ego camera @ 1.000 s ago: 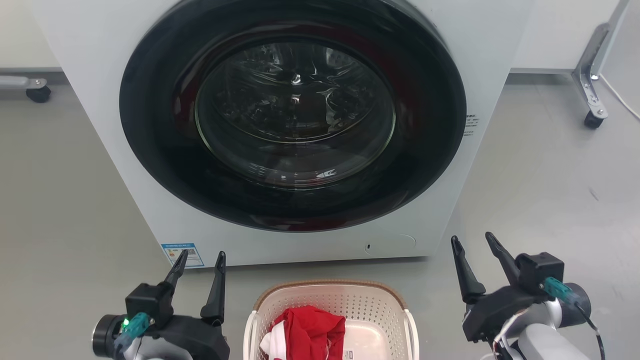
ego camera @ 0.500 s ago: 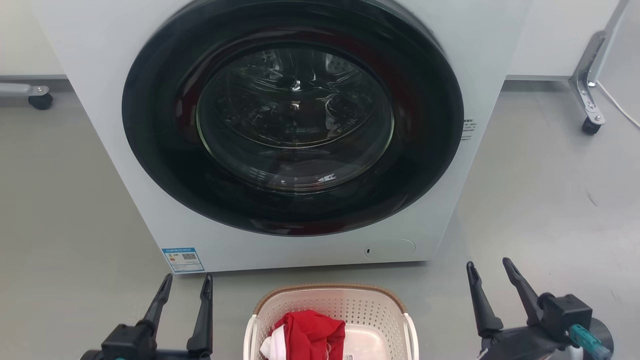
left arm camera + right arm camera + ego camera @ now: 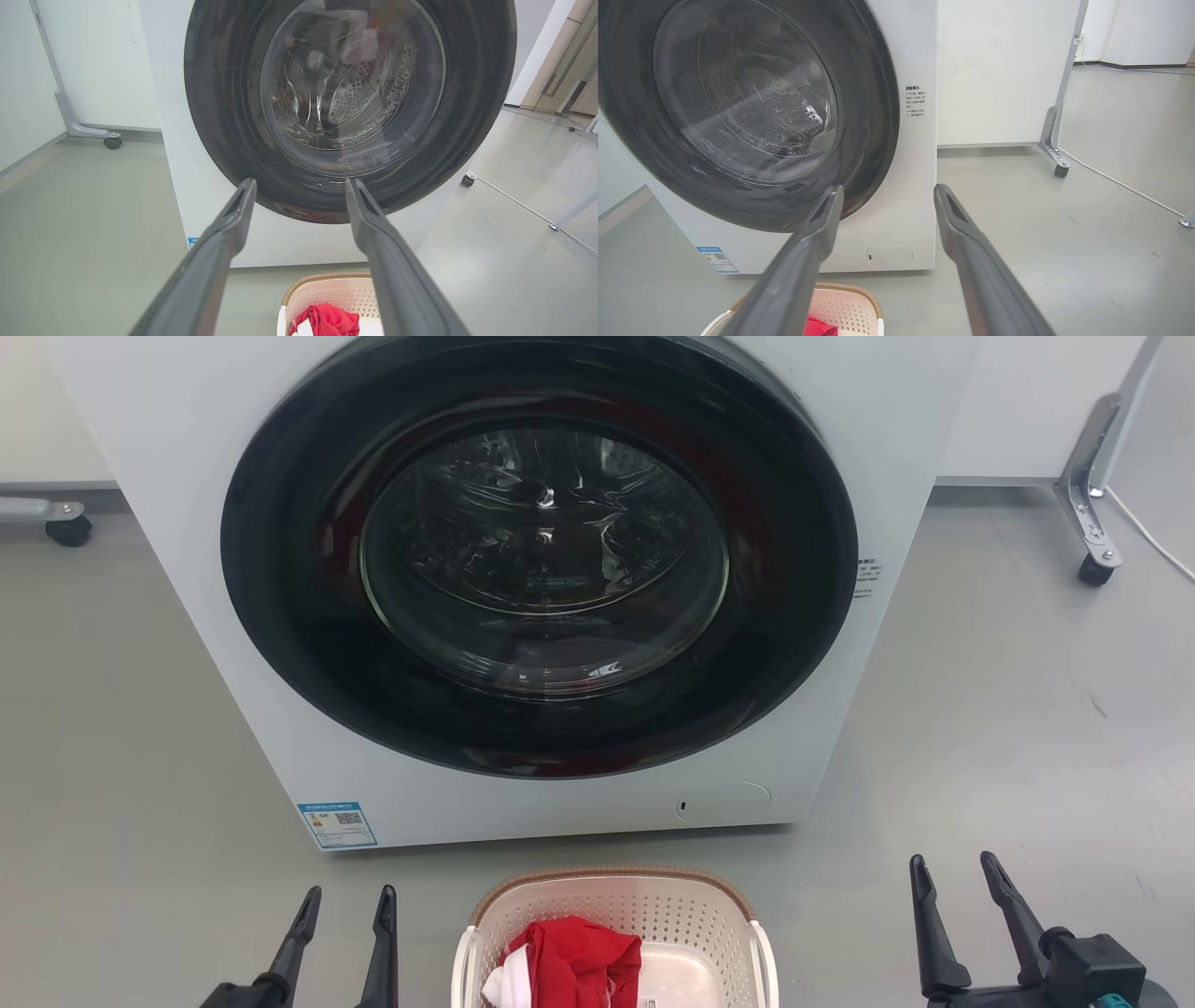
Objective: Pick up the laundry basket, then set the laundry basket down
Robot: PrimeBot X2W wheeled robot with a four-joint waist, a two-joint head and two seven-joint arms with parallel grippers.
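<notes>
Head view: laundry basket (image 3: 672, 915) sits on the floor (image 3: 112, 756) before the washing machine (image 3: 896, 448).
Red cloth (image 3: 574, 957) lies inside it. Left gripper (image 3: 349, 896) and right gripper (image 3: 954, 863) flank it, apart from it, fingers spread, holding nothing.

Cream-white perforated plastic laundry basket (image 3: 611, 877) sits on the grey floor (image 3: 112, 756), just before the white front-loading washing machine (image 3: 541, 579). Crumpled red cloth (image 3: 574, 957) inside, left half. Flanking the basket, both apart from it: left claw (image 3: 350, 896), right claw (image 3: 953, 861).
</notes>
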